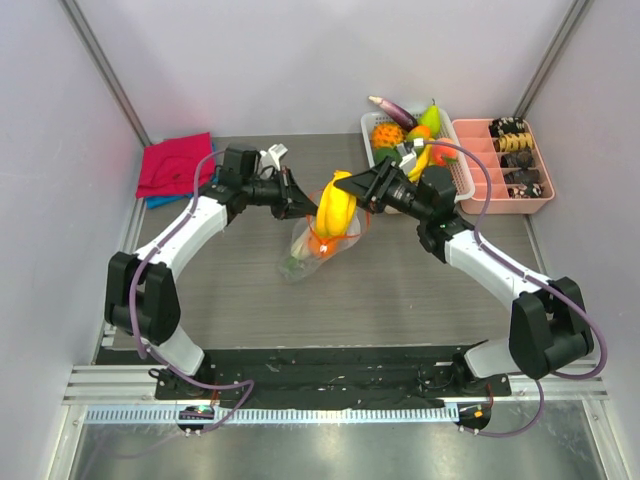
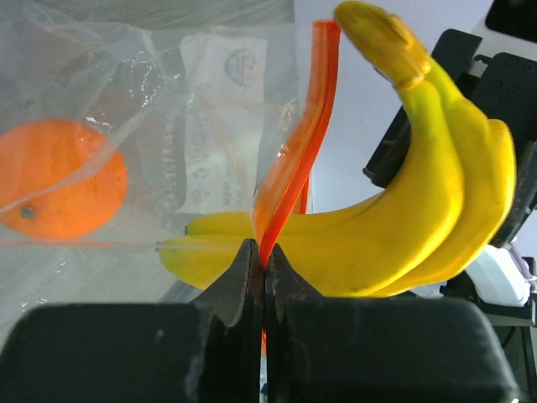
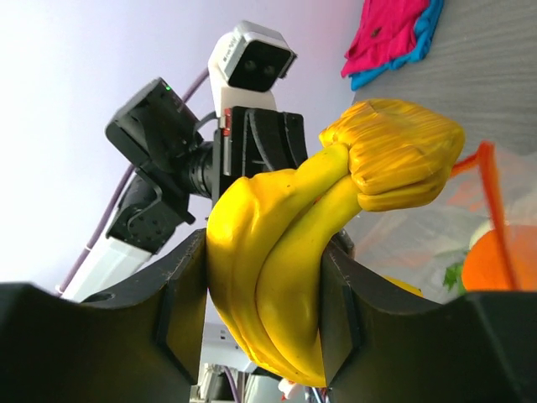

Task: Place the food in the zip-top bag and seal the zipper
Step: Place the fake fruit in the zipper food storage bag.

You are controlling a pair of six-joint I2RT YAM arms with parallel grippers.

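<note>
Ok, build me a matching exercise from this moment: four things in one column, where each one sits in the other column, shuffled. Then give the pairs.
Things
1. banana
2. orange
3. zipper
4. red cloth

Places
A. inside the zip-top bag
B. pinched in the shut left tool
C. lying on the table, far left corner
D. clamped in the right tool

Pairs: 1-D, 2-A, 3-B, 4-C
</note>
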